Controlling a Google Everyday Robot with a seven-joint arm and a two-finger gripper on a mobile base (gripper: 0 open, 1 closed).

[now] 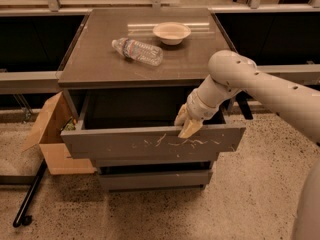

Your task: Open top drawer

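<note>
The top drawer (125, 143) is a wide grey handleless drawer with whitish scratches across the middle of its front. It stands pulled well out of the cabinet, and its dark inside shows. My gripper (187, 124) hangs from the white arm coming in from the right. Its yellowish fingers sit at the drawer's top front edge, right of the middle, hooked over the rim.
A brown cabinet top (100, 59) carries a lying plastic bottle (137, 51) and a beige bowl (171, 32). Two narrower grey drawers (155, 178) sit shut below. An open cardboard box (52, 136) stands at the cabinet's left, with a black pole (30, 196) on the floor.
</note>
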